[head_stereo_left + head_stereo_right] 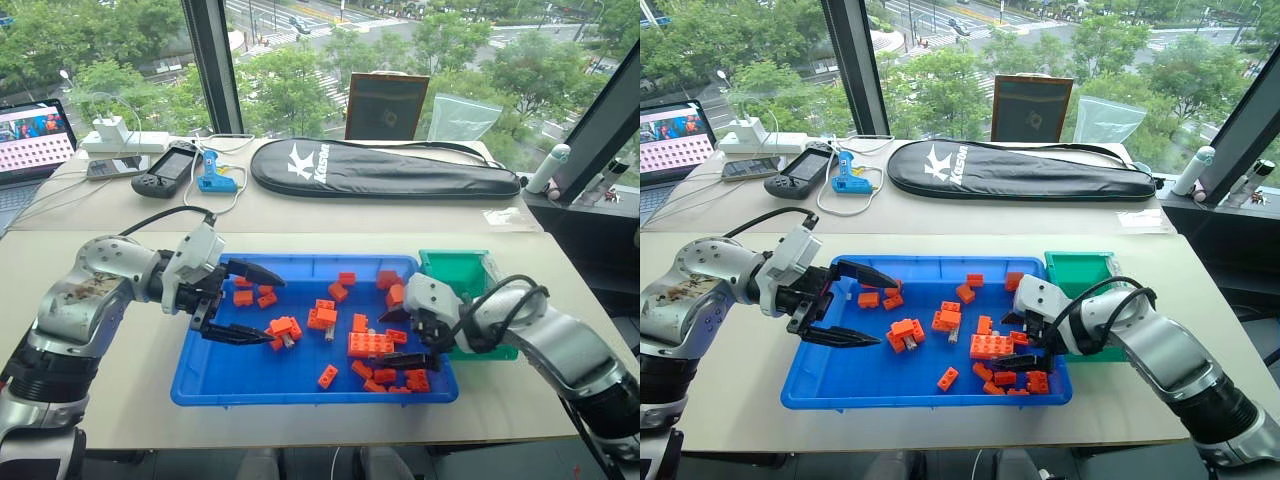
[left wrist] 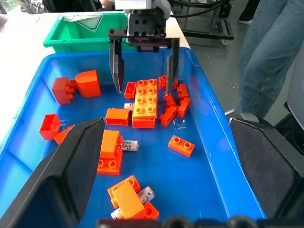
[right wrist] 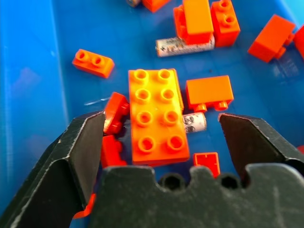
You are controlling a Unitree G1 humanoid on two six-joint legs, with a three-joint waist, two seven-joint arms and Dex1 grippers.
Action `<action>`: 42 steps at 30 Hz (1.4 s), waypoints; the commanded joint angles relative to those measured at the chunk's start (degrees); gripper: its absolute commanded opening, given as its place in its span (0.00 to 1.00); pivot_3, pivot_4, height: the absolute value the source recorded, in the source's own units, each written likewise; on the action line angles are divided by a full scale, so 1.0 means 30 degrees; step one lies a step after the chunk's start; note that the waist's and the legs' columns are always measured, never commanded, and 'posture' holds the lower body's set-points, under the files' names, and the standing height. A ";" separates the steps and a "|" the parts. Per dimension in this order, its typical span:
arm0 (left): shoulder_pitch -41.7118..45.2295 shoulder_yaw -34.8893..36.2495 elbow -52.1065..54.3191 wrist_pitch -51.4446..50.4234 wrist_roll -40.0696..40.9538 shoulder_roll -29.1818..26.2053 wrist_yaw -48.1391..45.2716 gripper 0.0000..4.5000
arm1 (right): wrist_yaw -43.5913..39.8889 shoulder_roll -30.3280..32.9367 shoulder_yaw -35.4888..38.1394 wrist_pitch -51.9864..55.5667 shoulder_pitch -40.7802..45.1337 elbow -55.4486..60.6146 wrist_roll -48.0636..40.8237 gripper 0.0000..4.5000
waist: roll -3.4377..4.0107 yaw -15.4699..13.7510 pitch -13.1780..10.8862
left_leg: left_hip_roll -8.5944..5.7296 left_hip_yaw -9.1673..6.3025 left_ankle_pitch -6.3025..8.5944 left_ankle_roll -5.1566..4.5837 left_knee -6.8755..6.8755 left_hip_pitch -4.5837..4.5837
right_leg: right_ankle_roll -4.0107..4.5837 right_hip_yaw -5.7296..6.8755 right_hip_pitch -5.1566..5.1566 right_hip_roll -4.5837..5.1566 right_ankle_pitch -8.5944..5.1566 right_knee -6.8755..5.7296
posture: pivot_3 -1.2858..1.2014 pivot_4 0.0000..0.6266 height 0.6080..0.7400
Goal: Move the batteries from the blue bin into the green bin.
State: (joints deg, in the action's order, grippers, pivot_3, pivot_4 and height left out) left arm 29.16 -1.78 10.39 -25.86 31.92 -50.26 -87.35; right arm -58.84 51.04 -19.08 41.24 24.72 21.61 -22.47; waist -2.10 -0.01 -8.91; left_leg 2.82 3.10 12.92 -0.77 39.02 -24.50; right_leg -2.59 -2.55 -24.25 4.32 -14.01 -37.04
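The right gripper (image 3: 161,142) hangs jaws apart over a battery (image 3: 194,122) in the blue bin (image 3: 28,85) — half tucked beside a large orange brick (image 3: 154,116). Small, hard, slick, likely to roll; pinch across its middle. The left gripper (image 1: 245,303) gapes empty.

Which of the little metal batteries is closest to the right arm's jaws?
The silvery-grey battery tucked against the large flat eight-stud orange brick, lying between the open jaws. The other batteries lie farther off among smaller bricks.
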 commanded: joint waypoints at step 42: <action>0.1303 -0.1564 -0.1742 0.2733 -0.1816 0.1228 -0.0558 1.00 | -0.2553 0.1408 0.1258 0.2075 0.2075 0.1167 0.0761 0.99 | 0.0011 -0.0043 -0.0008 | 0.0003 0.0008 0.0000 0.0000 -0.0003 0.0034 | 0.0004 -0.0001 0.0024 0.0000 0.0000 -0.0012 | 0.52 0.24 0.95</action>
State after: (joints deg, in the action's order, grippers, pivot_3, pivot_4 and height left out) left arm 31.87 -6.40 5.29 -19.32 26.94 -46.82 -88.58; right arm -66.58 54.12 -14.24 45.40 31.48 23.30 -20.74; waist -2.07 -0.14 -8.93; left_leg 2.83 3.12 12.92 -0.77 39.02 -24.39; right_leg -2.57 -2.55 -24.17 4.31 -14.01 -37.08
